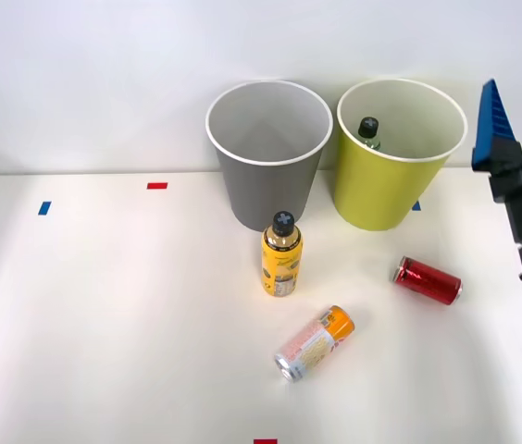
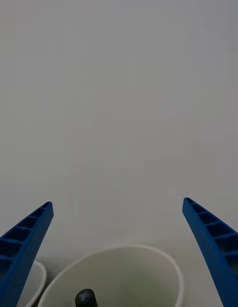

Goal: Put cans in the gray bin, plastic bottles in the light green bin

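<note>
Nearest the robot on the counter (image 1: 104,324) lies the orange-and-cream can (image 1: 315,343) on its side, its long axis slanting from a silver end near the robot up toward the far right. A little farther and to the right lies the red can (image 1: 427,280), also on its side, long axis running across and slightly toward the robot at its right end. Between them and the bins the yellow-labelled bottle (image 1: 281,256) stands upright, just in front of the gray bin (image 1: 269,153). Beside that, at the back, the light green bin (image 1: 400,157) already holds the other bottle (image 1: 369,131), dark cap showing inside its rim.

The right gripper (image 2: 119,252) hangs released and empty, blue fingers (image 1: 494,125) spread wide, held high at the right edge beside the light green bin, well above the counter.

Judging from this, three things are left to sort. The red can is the closest to the gripper, lying below it and toward the robot, so the arm would need to drop and draw back, with its fingers set across the can's long axis
</note>
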